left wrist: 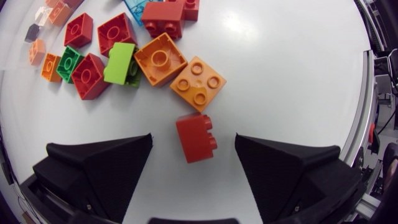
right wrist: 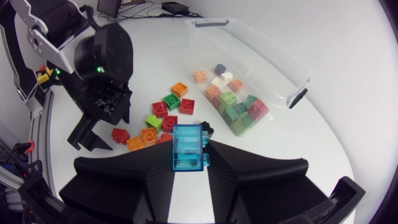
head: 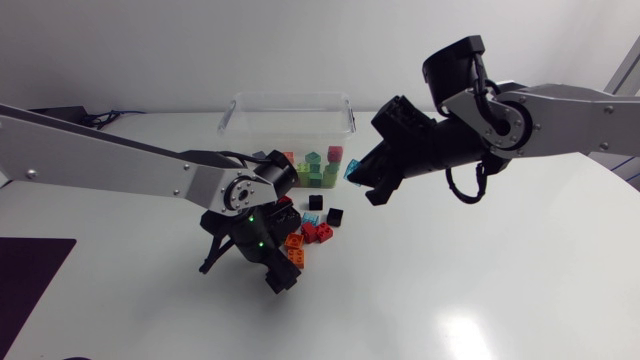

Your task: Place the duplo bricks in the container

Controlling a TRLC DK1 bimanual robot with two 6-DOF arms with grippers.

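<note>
A clear plastic container (head: 243, 112) stands at the back of the table with several green, red and orange duplo bricks in it; it also shows in the right wrist view (right wrist: 292, 78). My right gripper (head: 362, 182) hangs just in front of it, shut on a translucent blue brick (right wrist: 188, 147). My left gripper (left wrist: 193, 142) points down at the table, open. A red brick (left wrist: 196, 138) lies between its fingers, apart from both. Ahead of it lie two orange bricks (left wrist: 198, 83), a green one (left wrist: 119, 63) and more red ones (left wrist: 92, 76).
Loose bricks lie in a patch between the container and my left gripper (head: 250, 262), among them black ones (head: 335, 215), red ones (head: 312, 232) and an orange one (head: 295, 242). The table's right edge runs far from the left gripper's finger.
</note>
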